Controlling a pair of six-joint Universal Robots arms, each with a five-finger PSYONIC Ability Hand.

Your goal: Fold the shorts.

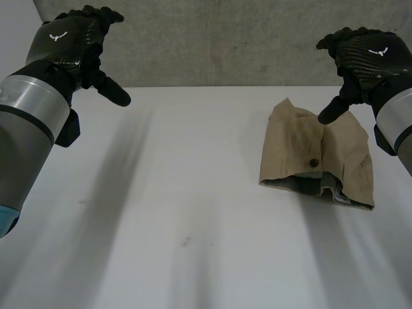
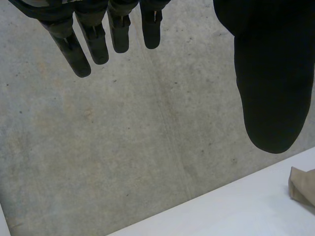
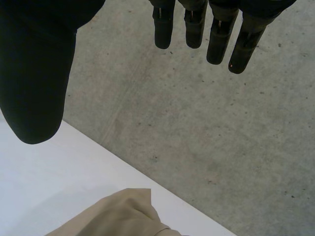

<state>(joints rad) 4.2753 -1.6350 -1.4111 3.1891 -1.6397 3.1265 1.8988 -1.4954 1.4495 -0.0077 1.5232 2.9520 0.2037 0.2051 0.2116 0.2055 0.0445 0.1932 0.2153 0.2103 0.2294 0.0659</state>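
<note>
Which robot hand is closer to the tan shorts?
Right. The right hand hangs open by the shorts' far edge, thumb pointing toward them. The left hand hangs open over the opposite side of the table, well away from them.

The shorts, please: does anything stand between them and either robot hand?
Nothing visible does. The open right hand hangs over the shorts; only bare white table lies between the open left hand and them.
</note>
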